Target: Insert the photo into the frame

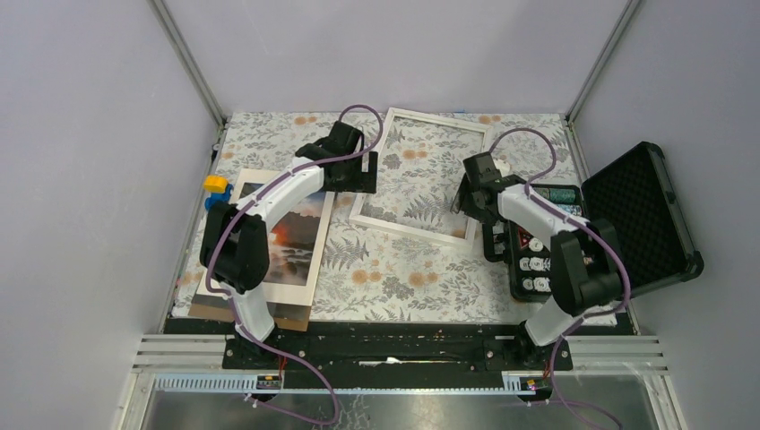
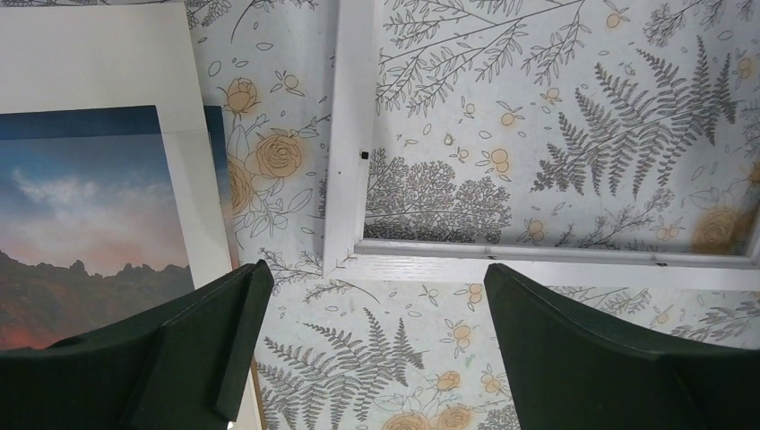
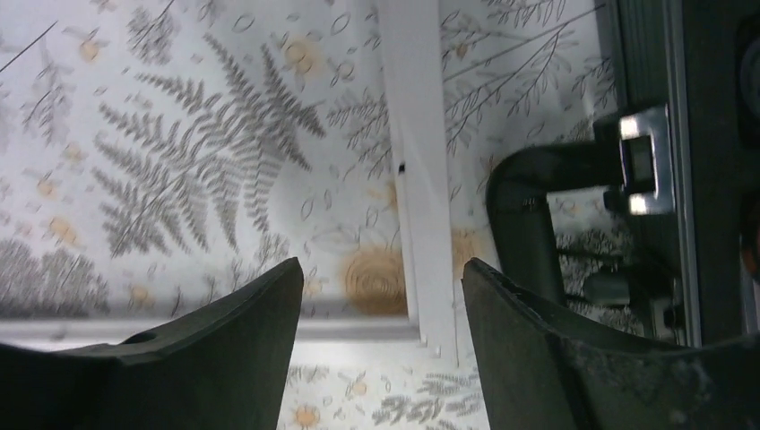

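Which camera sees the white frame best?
The top camera: nearly the whole frame shows there, flat on the flowery table. The left wrist camera catches only one corner in full, and the right wrist camera only another, blurry corner.

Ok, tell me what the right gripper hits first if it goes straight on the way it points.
Most likely the frame: the right gripper points down at it, open jaws either side of a white side rail near a corner. How far above the rail it hangs is unclear.
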`<state>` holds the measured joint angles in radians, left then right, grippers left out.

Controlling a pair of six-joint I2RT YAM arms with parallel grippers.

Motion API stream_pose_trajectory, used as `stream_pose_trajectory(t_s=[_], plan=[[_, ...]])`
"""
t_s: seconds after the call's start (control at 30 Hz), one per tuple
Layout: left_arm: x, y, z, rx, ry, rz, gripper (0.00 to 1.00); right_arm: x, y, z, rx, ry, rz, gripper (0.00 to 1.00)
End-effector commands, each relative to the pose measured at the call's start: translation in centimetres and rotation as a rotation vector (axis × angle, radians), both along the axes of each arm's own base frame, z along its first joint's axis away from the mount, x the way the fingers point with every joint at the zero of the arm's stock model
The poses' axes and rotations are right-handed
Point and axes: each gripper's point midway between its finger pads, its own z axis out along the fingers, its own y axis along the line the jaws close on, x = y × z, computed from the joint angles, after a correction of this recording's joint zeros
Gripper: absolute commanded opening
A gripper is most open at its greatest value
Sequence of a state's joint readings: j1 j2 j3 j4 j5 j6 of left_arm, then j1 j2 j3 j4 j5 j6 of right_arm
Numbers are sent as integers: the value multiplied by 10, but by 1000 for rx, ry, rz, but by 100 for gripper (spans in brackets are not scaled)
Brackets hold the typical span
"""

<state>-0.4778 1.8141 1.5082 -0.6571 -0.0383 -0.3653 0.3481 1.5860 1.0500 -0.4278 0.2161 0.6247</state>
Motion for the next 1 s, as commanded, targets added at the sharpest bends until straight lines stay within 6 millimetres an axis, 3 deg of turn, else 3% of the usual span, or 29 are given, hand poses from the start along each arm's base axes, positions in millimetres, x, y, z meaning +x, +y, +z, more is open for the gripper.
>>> stream_pose_trajectory(t_s=[0.0,0.27,0.33,0.5,0.73,0.97], plan=[[6,5,1,21,-45,-15,99,25,-16,-9,-74,15,-57,72],[-5,3,15,-45,-69,-33,99,41,-26,-25,-121,57,-55,64],[-9,0,17,-66,-64,-48,99,41,-23,-26,-104,62,-49,53],[-12,-3,23,-88,-66,-61,99,43,-27,-24,-121,47,-55,52],[-13,-4,20,-93,-59,-64,99,43,-25,-29,-118,61,-49,41],[-13,-3,16,-84,-52,-63,99,44,-28,-33,-133,71,-48,40]])
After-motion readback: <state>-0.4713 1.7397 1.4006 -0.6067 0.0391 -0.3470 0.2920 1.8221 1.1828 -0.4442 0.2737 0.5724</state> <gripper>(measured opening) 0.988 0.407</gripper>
